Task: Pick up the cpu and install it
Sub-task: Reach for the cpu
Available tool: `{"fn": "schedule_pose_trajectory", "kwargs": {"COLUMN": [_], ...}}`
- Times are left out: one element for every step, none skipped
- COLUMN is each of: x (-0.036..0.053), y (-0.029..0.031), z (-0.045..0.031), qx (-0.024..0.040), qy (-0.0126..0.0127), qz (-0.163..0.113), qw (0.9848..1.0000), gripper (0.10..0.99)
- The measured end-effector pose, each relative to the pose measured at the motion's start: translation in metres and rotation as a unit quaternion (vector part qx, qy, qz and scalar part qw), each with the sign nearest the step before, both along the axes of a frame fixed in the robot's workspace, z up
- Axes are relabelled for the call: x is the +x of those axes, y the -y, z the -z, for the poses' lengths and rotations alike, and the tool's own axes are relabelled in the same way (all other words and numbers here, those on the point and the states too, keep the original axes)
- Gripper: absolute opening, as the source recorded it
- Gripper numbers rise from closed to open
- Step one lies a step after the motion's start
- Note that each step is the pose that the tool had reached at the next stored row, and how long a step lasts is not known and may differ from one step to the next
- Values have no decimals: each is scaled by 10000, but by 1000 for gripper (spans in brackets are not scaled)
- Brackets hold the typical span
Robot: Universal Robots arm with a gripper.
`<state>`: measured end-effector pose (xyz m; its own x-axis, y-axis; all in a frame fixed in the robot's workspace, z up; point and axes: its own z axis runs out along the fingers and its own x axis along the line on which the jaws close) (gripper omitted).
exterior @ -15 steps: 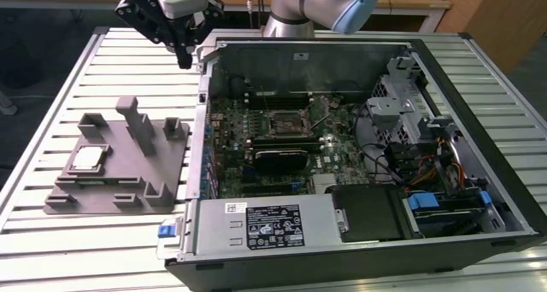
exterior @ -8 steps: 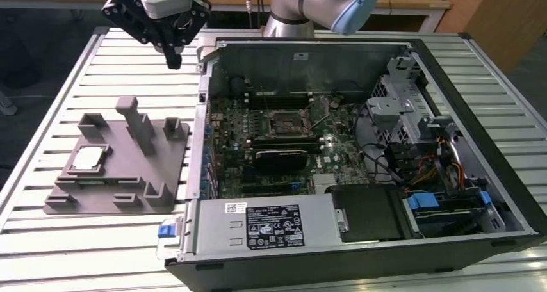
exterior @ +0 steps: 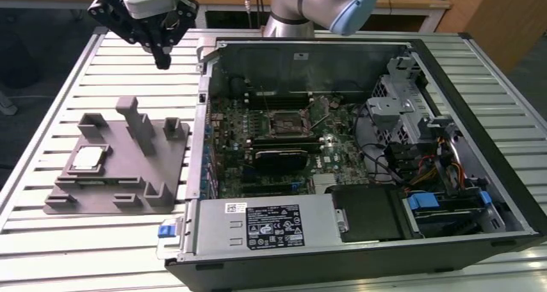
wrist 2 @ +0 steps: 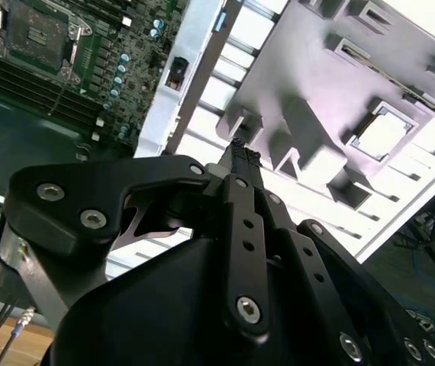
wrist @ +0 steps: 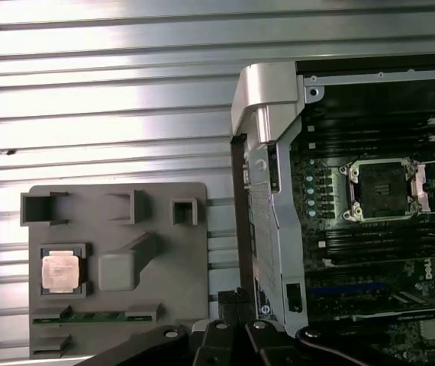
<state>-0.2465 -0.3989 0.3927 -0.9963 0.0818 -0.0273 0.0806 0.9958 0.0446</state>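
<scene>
The cpu (exterior: pixel 88 159), a silver square chip, lies flat in a recess of the grey tray (exterior: pixel 128 183) on the exterior view's left. It also appears in both wrist views (wrist 2: pixel 381 136) (wrist: pixel 59 271). My gripper (exterior: pixel 161 64) hangs high above the table behind the tray, beside the computer case's rear corner. Its fingers are pressed together, shut on nothing, in both wrist views (wrist 2: pixel 240 155) (wrist: pixel 235 299). The black motherboard socket (exterior: pixel 285 120) with its metal frame sits bare in the middle of the board (wrist: pixel 381 189) (wrist 2: pixel 38 30).
The open computer case (exterior: pixel 359 241) fills the exterior view's right, with its raised metal wall (exterior: pixel 204 106) between tray and board. Upright pegs (exterior: pixel 137 122) rise from the tray. Cables and drive bays (exterior: pixel 427 157) crowd the case's right. Slatted tabletop (exterior: pixel 128 68) surrounds the tray.
</scene>
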Motion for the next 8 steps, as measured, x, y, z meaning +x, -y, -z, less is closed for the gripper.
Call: {"fn": "schedule_pose_trajectory", "kwargs": {"x": [-17,-34,-50,-65,-80,-95,-108,-121], "y": [0,0,0,0,0,0,0,0], "z": [0,1,1,1,1,1,2,2], "qx": [0,0,0,0,0,0,0,0], "qy": [0,0,0,0,0,0,0,0], "qz": [0,0,1,1,1,1,1,1], "qw": [10000,10000,10000,10000,10000,10000,10000,10000], "gripper": [106,106,106,106,106,106,106,106]}}
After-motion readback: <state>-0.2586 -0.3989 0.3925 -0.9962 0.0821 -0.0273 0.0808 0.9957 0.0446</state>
